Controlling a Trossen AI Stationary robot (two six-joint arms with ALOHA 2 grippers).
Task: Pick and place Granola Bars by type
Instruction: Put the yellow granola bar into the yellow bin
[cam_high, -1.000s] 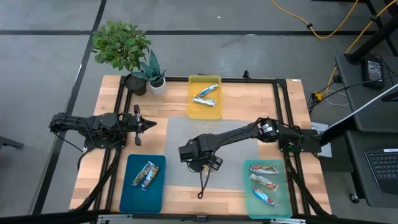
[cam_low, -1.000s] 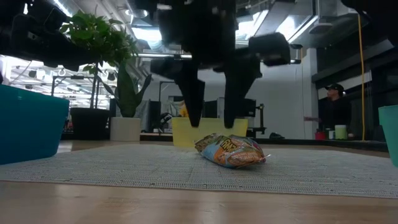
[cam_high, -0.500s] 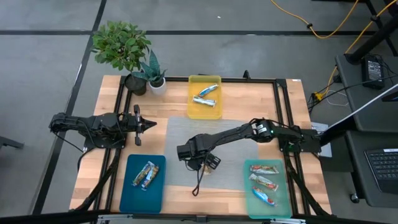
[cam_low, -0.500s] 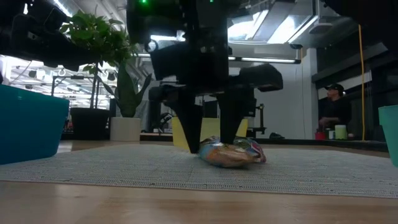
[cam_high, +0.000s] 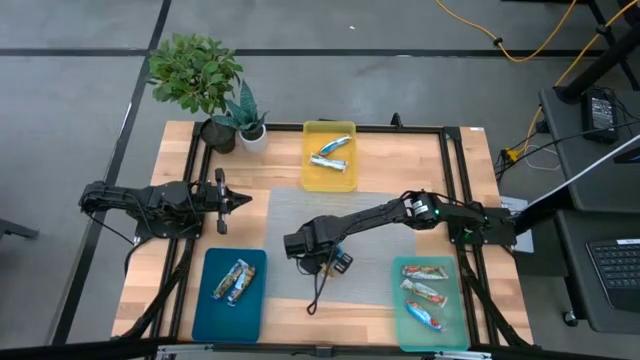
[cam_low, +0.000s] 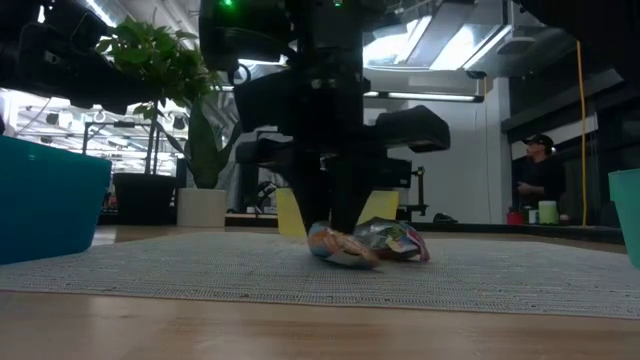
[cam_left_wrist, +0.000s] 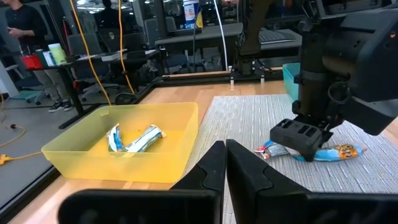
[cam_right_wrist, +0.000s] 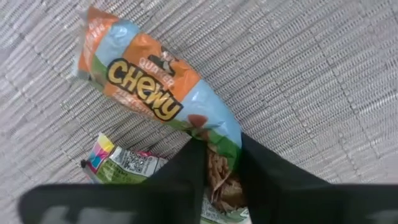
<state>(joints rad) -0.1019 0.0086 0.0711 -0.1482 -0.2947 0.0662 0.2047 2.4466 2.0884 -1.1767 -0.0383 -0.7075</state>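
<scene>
Two granola bars (cam_right_wrist: 149, 87), one in an orange, blue and green "Chewy" wrapper, lie on the grey mat (cam_high: 290, 215) mid-table. My right gripper (cam_right_wrist: 216, 152) stands over the "Chewy" one, pointing down, closing on it; the low view shows this too (cam_low: 340, 235). A second bar, in a green printed wrapper, lies beside one finger. My left gripper (cam_left_wrist: 224, 162) waits shut over the table's left side (cam_high: 240, 199). Two blue-white bars (cam_high: 332, 155) lie in the yellow tray, two bars (cam_high: 231, 282) in the dark teal tray, and three bars (cam_high: 424, 293) in the light teal tray. My right gripper is closing its two fingers on the bar, from above and across its length. The fingers sit on the green-blue stretch (cam_right_wrist: 217, 134) past the "Chewy" print, where the wrapper is squeezed narrow. The bar rests on the mat (cam_low: 400, 242), both ends sticking out sideways.
The yellow tray (cam_high: 306, 170) sits at the far edge, the dark teal tray (cam_high: 210, 325) near left and the light teal tray (cam_high: 460, 320) near right. Two potted plants (cam_high: 205, 80) stand at the far left corner. A person (cam_low: 535, 180) stands in the room beyond.
My right gripper has come down from above the bar, its open fingers passing either side of it, and is closing on it. It has also drifted slightly toward the table's left. The bar has been squeezed and nudged a little along the mat.
</scene>
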